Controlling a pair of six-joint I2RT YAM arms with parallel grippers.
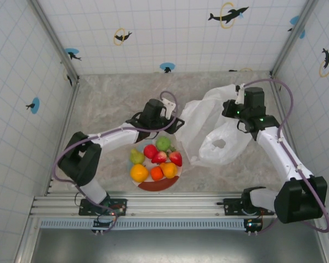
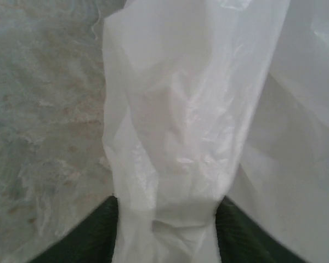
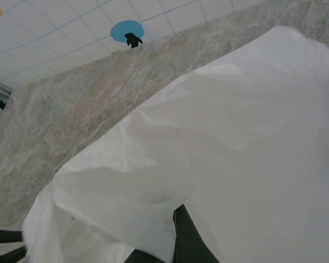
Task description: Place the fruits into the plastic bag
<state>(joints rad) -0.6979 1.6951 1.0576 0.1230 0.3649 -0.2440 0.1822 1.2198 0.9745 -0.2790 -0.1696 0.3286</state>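
Observation:
The fruits lie heaped on a round plate (image 1: 160,187) near the front: a green apple (image 1: 163,143), a pear (image 1: 136,156), a red apple (image 1: 150,151), strawberries (image 1: 175,159) and orange balls (image 1: 139,173). To their right the white plastic bag (image 1: 219,145) is held up off the table. My left gripper (image 1: 178,121) is closing on the bag's left edge. In the left wrist view a bunched strip of the bag (image 2: 170,109) runs between its dark fingers (image 2: 93,235), which are still apart. My right gripper (image 1: 234,111) pinches the bag's far top, and film (image 3: 236,137) drapes over its finger (image 3: 191,238).
The marble tabletop (image 1: 109,104) stretches behind and to the left of the plate. Tiled walls close in three sides. A metal rail (image 1: 170,204) with both arm bases runs along the front edge, just below the plate.

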